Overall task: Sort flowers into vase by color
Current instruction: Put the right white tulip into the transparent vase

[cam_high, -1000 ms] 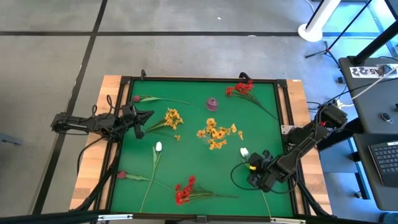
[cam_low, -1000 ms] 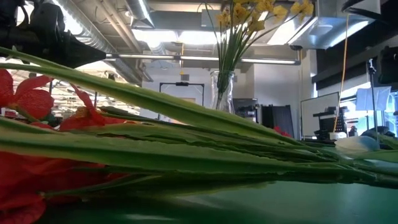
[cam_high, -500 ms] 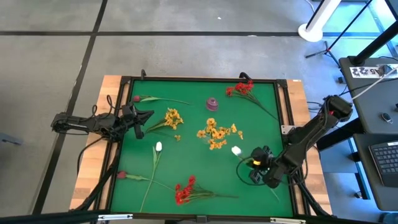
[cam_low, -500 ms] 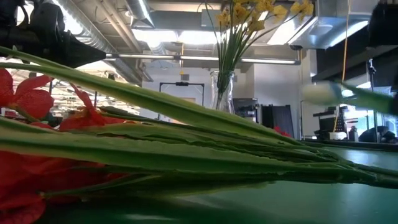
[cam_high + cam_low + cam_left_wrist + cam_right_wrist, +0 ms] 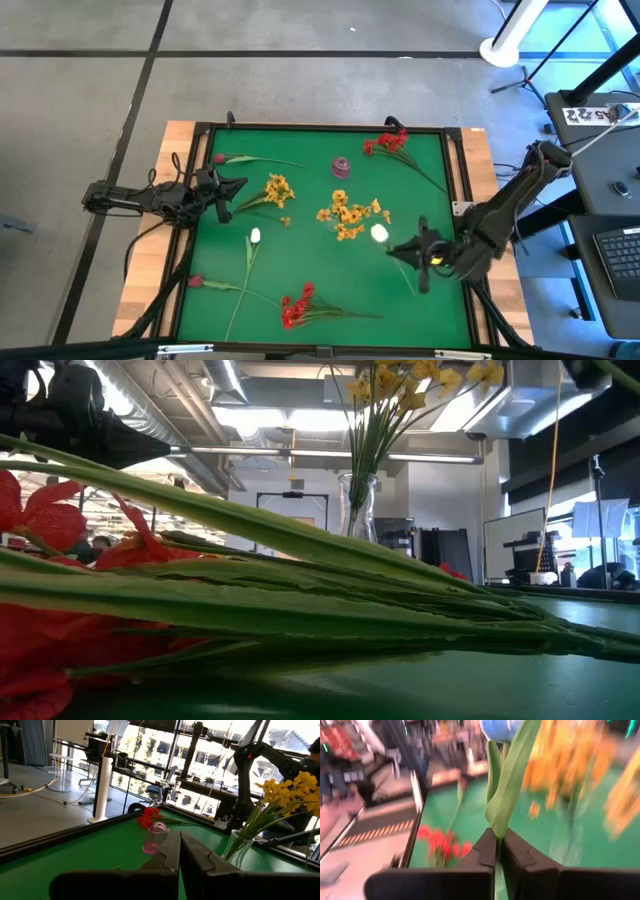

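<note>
My right gripper [image 5: 407,250] hangs above the table's right side, shut on a white tulip whose bud [image 5: 380,234] sits beside the clear vase [image 5: 350,213] of yellow flowers. At the table's left edge my left gripper [image 5: 236,187] waits shut [image 5: 179,851], touching nothing. A small pink vase [image 5: 341,167] stands farther back. Lying on the green mat are a yellow cluster [image 5: 277,190], two red clusters [image 5: 388,142] [image 5: 297,305], another white tulip [image 5: 255,237] and two dark pink buds [image 5: 219,158] [image 5: 195,282]. My right gripper pinches the tulip's green stem and leaf [image 5: 496,834] between its two fingers, some way below the bud [image 5: 500,727]. The fingers reach nearly level from the table's right side. The tulip is lifted clear of the mat, its bud out beyond the fingertips.
A raised dark rim [image 5: 330,128] frames the green mat, with wooden boards outside it. In the low view red blossoms [image 5: 45,520] and long green stems [image 5: 300,610] lie close in front, and the clear vase [image 5: 358,505] stands behind them.
My right gripper has risen and tipped from pointing down to nearly level. It has carried the white tulip up off the mat. The bud has moved toward the clear vase and has left the low view.
</note>
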Robot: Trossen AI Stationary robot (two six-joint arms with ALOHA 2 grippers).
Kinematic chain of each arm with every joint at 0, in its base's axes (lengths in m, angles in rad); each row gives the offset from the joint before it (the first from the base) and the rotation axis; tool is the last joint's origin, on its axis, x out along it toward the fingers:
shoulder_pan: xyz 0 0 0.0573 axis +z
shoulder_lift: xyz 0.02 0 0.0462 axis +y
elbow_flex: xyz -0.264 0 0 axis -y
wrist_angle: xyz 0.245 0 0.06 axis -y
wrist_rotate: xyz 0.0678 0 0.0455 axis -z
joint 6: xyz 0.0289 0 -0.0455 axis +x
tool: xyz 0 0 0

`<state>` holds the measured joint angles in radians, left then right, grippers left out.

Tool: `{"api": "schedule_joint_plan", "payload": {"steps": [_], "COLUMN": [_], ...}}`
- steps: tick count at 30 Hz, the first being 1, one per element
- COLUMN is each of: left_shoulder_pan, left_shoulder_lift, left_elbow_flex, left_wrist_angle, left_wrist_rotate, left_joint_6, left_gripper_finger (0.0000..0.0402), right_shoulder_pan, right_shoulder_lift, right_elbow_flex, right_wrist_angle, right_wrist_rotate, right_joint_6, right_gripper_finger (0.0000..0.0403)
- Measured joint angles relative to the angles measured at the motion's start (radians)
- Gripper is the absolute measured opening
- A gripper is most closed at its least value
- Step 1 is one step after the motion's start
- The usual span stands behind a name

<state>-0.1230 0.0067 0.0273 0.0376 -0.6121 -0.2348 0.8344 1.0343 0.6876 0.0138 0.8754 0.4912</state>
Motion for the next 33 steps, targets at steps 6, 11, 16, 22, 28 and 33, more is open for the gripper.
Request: {"api": "schedule_joint_plan", "payload": {"steps": [6,11,16,22,28,33], "left_shoulder_pan": [0.0,0.0,0.0,0.0,0.0,0.0], "left_shoulder_lift": [0.0,0.0,0.0,0.0,0.0,0.0], "left_elbow_flex": [0.0,0.0,0.0,0.0,0.0,0.0], "left_wrist_angle": [0.0,0.0,0.0,0.0,0.0,0.0], "left_wrist_rotate": [0.0,0.0,0.0,0.0,0.0,0.0], "left_joint_6": [-0.002,-0.002,-0.002,-0.002,-0.002,-0.002], "left_gripper_finger": [0.0,0.0,0.0,0.0,0.0,0.0], "right_shoulder_pan": [-0.051,-0.099,-0.178,-0.338,-0.551,-0.751], "right_shoulder_lift": [-0.078,-0.113,-0.16,-0.193,-0.201,-0.185], "right_elbow_flex": [0.001,0.001,0.001,0.001,0.001,0.002], "right_wrist_angle": [0.312,0.489,0.505,0.491,0.491,0.496], "right_wrist_rotate": [0.015,0.005,0.083,0.208,-0.143,-0.515], "right_joint_6": [-0.448,-0.767,-0.92,-1.034,-0.995,-0.811], "right_gripper_finger": [0.0004,0.0012,0.0005,0.0007,0.0005,0.0005]}}
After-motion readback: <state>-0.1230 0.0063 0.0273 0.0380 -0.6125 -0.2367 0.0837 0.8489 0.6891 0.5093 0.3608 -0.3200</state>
